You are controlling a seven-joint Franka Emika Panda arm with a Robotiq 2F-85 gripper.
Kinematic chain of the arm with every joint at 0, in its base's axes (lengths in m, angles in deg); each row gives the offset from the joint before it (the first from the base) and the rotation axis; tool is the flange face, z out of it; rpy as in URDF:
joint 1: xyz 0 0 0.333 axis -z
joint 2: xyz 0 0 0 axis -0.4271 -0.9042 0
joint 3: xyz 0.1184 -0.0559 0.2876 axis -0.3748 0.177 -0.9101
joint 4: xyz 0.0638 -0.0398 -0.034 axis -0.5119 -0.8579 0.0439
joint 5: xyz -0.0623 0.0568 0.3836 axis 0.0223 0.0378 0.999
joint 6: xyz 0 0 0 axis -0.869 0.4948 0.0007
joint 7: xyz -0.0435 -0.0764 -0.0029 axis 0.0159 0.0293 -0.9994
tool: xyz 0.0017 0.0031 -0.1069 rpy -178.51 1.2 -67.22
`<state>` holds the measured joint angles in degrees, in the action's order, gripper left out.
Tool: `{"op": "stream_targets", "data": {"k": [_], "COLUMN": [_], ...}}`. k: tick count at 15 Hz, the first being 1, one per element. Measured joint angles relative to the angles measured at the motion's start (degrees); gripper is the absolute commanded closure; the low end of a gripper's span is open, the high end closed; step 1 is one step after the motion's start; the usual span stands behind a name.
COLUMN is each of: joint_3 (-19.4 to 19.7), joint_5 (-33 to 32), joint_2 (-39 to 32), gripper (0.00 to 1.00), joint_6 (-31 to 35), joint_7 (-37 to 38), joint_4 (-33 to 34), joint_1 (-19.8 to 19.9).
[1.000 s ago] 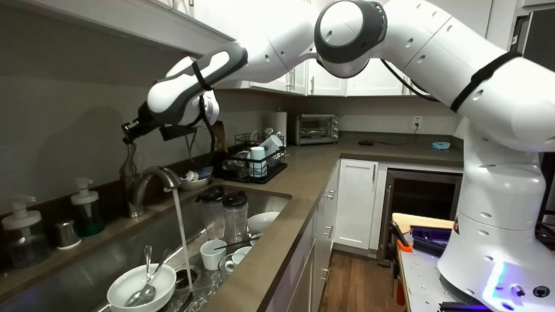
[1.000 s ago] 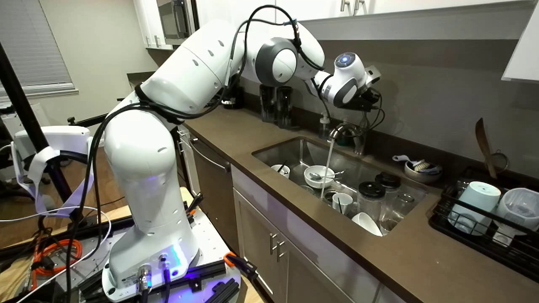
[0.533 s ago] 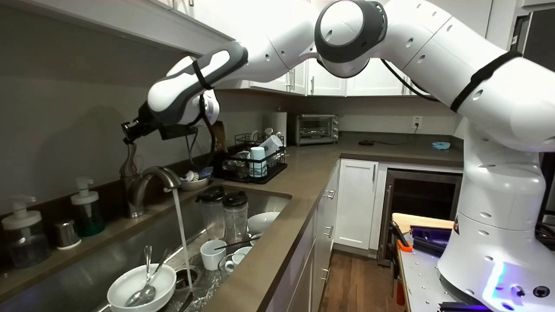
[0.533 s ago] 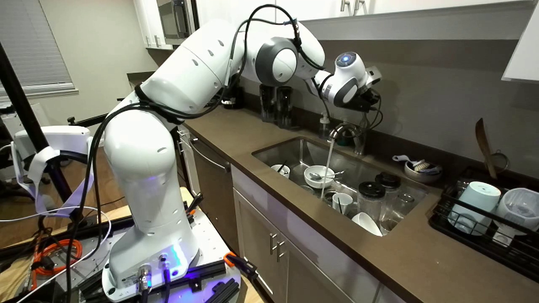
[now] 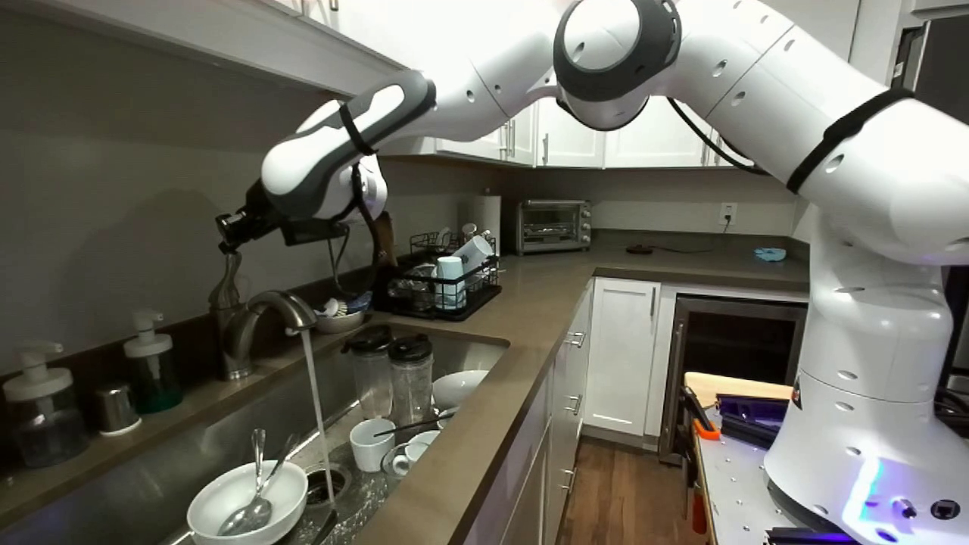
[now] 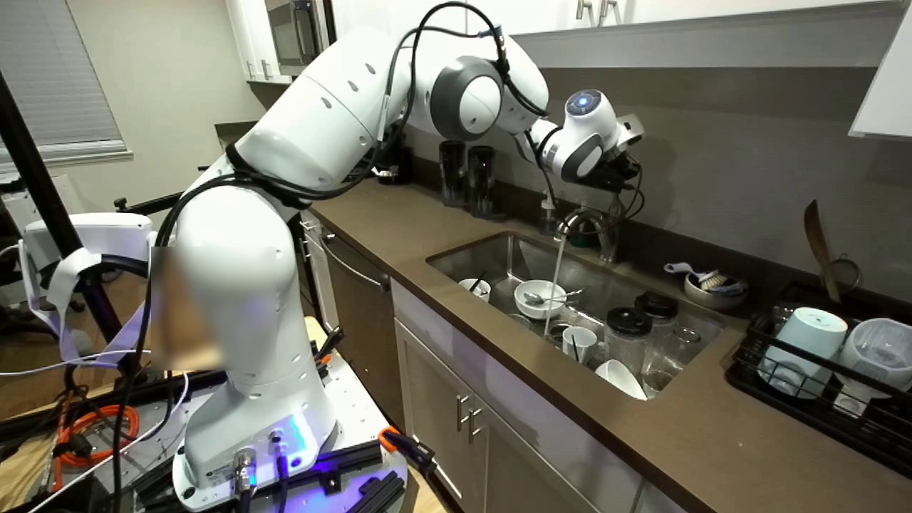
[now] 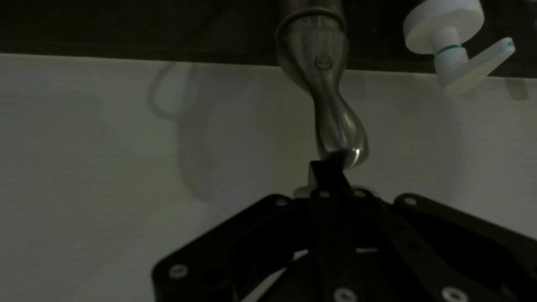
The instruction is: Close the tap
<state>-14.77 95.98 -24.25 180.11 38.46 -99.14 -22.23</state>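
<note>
The tap's brushed metal spout (image 5: 280,304) arches over the sink in both exterior views, and a stream of water (image 5: 318,409) runs from it. The tap also shows in an exterior view (image 6: 583,216). Its slim upright lever handle (image 5: 225,286) stands behind the spout and fills the upper middle of the wrist view (image 7: 331,96). My gripper (image 5: 227,246) is at the top end of the lever. In the wrist view the gripper (image 7: 331,165) has its fingers together, and the dark fingertips overlap the rounded lever end. Whether they press on it I cannot tell.
The sink holds a white bowl (image 5: 208,511) with spoons, a white mug (image 5: 371,446) and lidded clear bottles (image 5: 412,382). Soap dispensers (image 5: 151,352) stand beside the tap. A dish rack (image 6: 784,399) stands on the counter (image 6: 712,434). The wall (image 5: 113,189) is close behind the lever.
My arm and gripper have shifted slightly to the right in an exterior view. The lever's top seems to have tilted a little the same way. The water still runs.
</note>
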Motion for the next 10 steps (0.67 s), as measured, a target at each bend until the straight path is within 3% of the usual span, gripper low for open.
{"op": "stream_targets", "data": {"k": [10], "joint_3": [-0.97], "joint_5": [0.34], "joint_2": [3.68], "gripper": [1.0], "joint_6": [11.89], "joint_7": [0.46], "joint_4": [-11.84], "joint_1": [0.51]}}
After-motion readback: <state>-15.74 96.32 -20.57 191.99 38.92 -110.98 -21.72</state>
